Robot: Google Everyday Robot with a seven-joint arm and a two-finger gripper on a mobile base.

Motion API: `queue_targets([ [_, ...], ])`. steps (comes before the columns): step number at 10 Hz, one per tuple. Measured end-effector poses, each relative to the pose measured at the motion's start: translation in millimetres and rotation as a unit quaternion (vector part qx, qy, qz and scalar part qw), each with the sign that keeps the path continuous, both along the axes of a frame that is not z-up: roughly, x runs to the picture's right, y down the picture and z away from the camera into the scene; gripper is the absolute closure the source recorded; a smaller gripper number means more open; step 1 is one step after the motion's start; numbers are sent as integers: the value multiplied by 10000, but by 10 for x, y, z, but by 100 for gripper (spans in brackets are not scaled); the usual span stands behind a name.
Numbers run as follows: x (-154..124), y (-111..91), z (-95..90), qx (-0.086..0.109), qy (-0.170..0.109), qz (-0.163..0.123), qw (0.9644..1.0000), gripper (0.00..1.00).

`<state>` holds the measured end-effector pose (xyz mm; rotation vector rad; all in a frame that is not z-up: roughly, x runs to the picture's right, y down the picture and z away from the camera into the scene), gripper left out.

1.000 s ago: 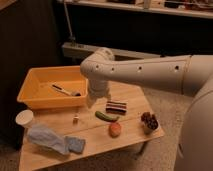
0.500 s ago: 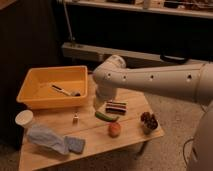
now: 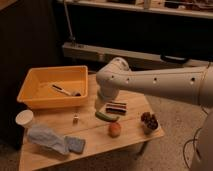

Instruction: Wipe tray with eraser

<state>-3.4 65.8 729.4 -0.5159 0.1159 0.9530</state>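
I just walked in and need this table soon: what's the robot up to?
The robot's arm reaches over the wooden table, its gripper open and hanging well above it near the striped eraser, which lies on the table untouched. The yellow tray sits nearby with a marker inside; no wiping has begun.

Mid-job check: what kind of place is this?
Probably an indoor lab or workshop: a low wooden table staged with a yellow-orange plastic tray and black-and-white striped eraser, dark shelving behind. The gripper hangs over the table beside the eraser.
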Motion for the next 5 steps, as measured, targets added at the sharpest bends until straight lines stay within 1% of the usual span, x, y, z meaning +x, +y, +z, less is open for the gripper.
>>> queue_targets([
  [2, 34, 3, 144, -14, -145, -136, 9998, 35],
  [3, 118, -31, 303, 4, -255, -244, 9994, 35],
  [5, 307, -150, 713, 54, -499, -620, 9968, 35],
])
